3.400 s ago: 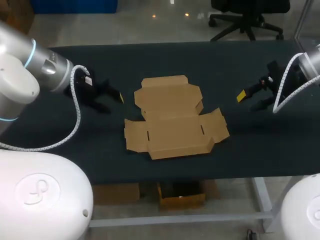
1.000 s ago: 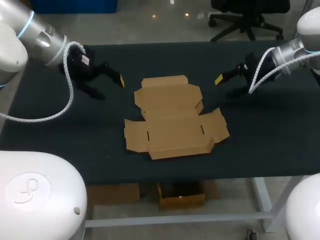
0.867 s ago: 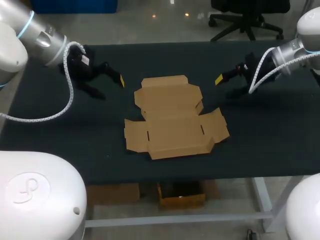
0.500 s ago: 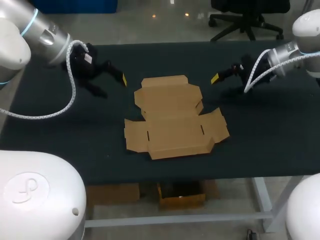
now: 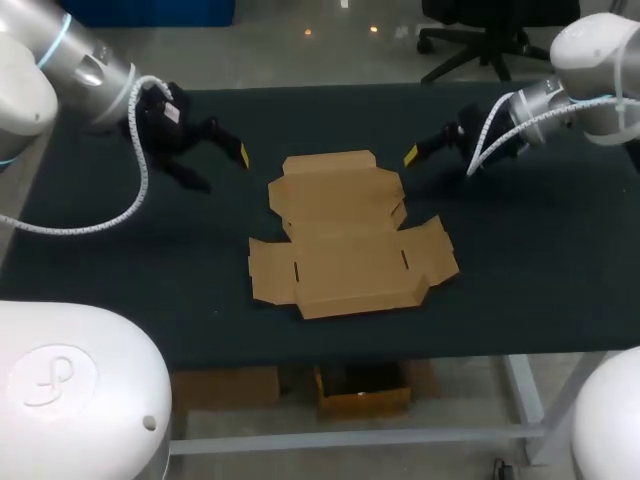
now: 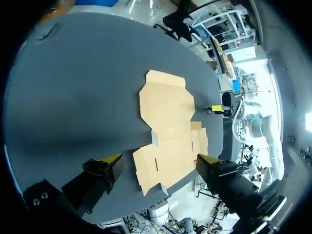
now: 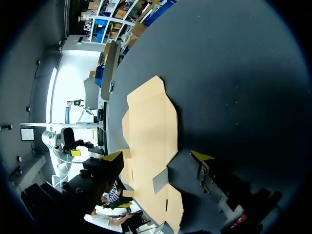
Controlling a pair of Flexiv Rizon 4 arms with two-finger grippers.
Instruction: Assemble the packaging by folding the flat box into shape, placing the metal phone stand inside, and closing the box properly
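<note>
The flat box [image 5: 345, 235] lies unfolded on the dark table [image 5: 520, 260], and neither arm touches it. Its long axis runs from the far lid panel back to the near base panel, whose side flaps spread wide. Your two grippers flank the far end of that axis. The left gripper [image 5: 220, 168] hangs off the box's far-left corner and the right gripper [image 5: 422, 163] off its far-right corner, each near the cardboard but apart from it. The right one's yellow tip looks slightly closer to the lid panel's edge, so I judge that arm the nearer. Both have their fingers spread wide with nothing between them. In each wrist view the box lies ahead of the fingers, lengthwise away from them. The metal phone stand shows in no view.
</note>
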